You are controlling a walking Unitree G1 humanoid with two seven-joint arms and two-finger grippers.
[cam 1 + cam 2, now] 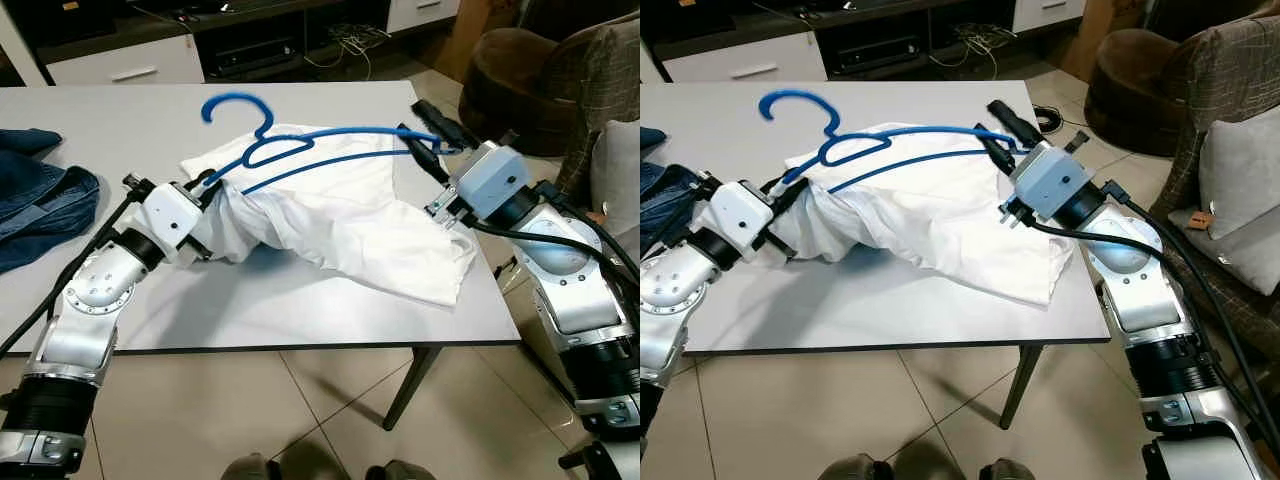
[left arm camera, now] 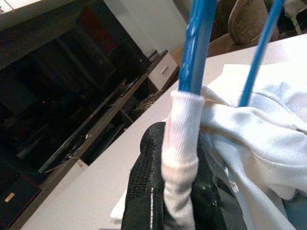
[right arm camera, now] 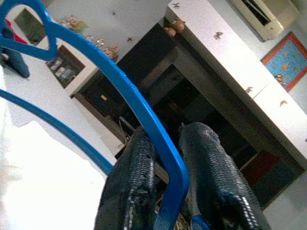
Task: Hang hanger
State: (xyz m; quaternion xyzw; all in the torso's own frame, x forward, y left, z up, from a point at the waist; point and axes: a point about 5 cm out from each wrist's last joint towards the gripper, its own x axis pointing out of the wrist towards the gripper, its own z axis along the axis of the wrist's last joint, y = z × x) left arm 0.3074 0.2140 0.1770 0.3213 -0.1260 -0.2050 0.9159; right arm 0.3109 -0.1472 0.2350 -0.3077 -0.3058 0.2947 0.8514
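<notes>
Hanger [image 1: 300,145], blue, upper centre of head views, hook up-left, raised over surface [image 1: 300,300].
White shirt [image 1: 340,220] draped below; sleeve end pulled over hanger's left tip.
Left tool [image 2: 180,191] pinching sleeve-covered tip.
Right tool [image 3: 165,187] open around hanger's right corner.
Jeans [image 1: 40,200] at left edge.
Step, by my read: threading shirt onto hanger, ~midway.
Next: work right shoulder of shirt over bar w/o losing left grip.

Glossy, probably plastic hanger [image 1: 300,145]; white cloth [image 1: 330,215]
</notes>
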